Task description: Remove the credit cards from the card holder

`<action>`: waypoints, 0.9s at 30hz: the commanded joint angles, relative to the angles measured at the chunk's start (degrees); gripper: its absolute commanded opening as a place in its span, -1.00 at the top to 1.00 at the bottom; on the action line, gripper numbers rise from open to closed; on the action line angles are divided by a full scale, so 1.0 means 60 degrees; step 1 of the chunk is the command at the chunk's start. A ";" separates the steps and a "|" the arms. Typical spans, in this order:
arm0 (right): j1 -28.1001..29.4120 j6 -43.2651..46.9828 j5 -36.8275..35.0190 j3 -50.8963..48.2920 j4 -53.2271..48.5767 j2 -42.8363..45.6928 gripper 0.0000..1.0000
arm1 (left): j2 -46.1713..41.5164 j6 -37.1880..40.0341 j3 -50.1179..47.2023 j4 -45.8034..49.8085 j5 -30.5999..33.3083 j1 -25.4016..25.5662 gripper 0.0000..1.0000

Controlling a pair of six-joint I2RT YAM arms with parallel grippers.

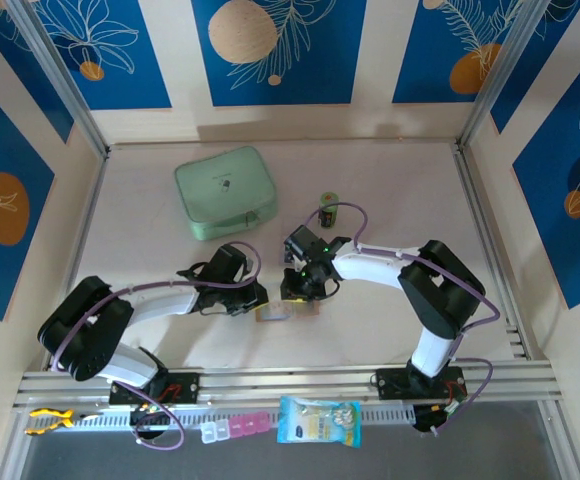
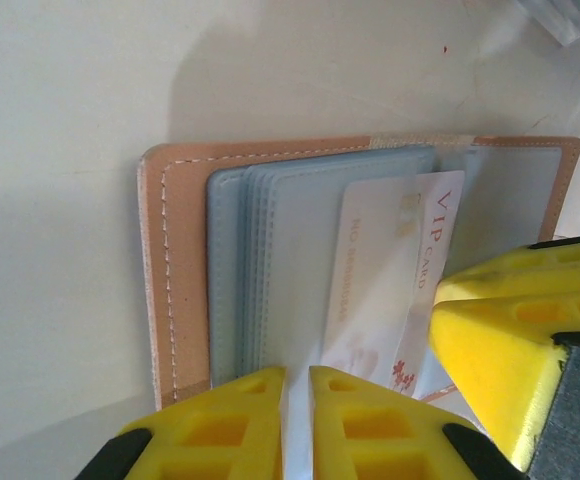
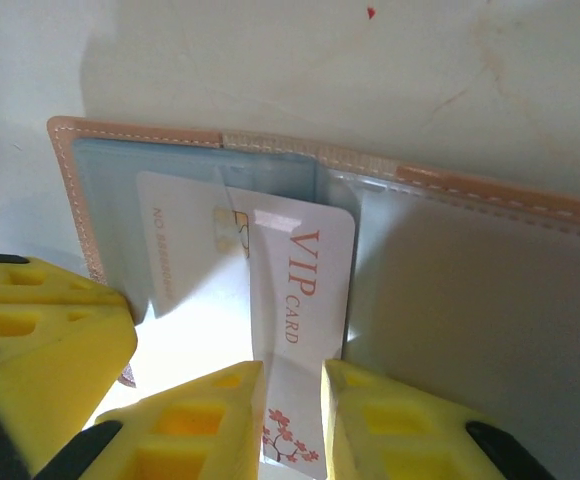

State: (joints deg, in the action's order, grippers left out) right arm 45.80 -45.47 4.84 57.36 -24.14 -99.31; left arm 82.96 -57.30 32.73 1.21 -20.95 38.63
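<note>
The tan leather card holder (image 1: 288, 312) lies open on the table between my two grippers. Its grey clear-plastic pockets (image 2: 270, 260) fan out from the spine. A white credit card (image 3: 305, 270) with red "VIP CARD" lettering sticks partly out of a pocket. My right gripper (image 3: 292, 385) is part open around that card's lower end, near the red flower print. My left gripper (image 2: 297, 385) is closing on a clear pocket sheet at the holder's near edge. The right gripper's yellow finger (image 2: 510, 330) shows beside the card (image 2: 390, 270) in the left wrist view.
A mint-green zip case (image 1: 225, 192) lies at the back left and a small green-and-black cylinder (image 1: 328, 210) stands behind the right arm. On the front rail lie a blue packet (image 1: 318, 420), a pink pill box (image 1: 235, 428) and a yellow tool (image 1: 50, 418).
</note>
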 commanded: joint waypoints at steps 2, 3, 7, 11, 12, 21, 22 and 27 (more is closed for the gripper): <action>0.0040 0.0109 -0.0056 0.0051 -0.0268 0.0358 0.54 | -0.0160 0.0277 0.0341 0.0400 -0.0033 -0.0067 0.75; 0.0028 0.0101 -0.0045 0.0038 -0.0247 0.0356 0.55 | -0.0147 0.0283 0.0374 0.0398 -0.0064 -0.0066 0.76; -0.0024 0.0021 0.0039 -0.0067 -0.0139 0.0418 0.55 | -0.0064 0.0300 0.0556 0.0395 -0.0145 0.0047 0.80; -0.0103 -0.0066 0.0099 -0.0178 -0.0070 0.0460 0.54 | 0.0071 0.0316 0.0708 0.0387 -0.0185 0.0147 0.83; -0.0126 -0.0079 0.0144 -0.0221 -0.0029 0.0479 0.54 | 0.0124 0.0322 0.0737 0.0385 -0.0185 0.0178 0.85; -0.0260 -0.0170 0.0326 -0.0543 0.0238 0.0549 0.55 | 0.0463 0.0263 0.0668 0.0237 -0.0142 0.0294 0.92; -0.0272 -0.0179 0.0377 -0.0580 0.0297 0.0518 0.55 | 0.0470 0.0249 0.0654 0.0235 -0.0148 0.0299 0.92; -0.0335 -0.0199 0.0627 -0.0676 0.0529 0.0369 0.55 | 0.0533 0.0297 0.0697 0.0510 -0.0058 0.0311 0.93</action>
State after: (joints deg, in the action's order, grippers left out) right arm 44.12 -45.98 6.42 54.00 -21.85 -97.58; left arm 85.36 -56.49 36.29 2.52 -21.17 40.05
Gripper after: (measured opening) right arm 0.228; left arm 0.044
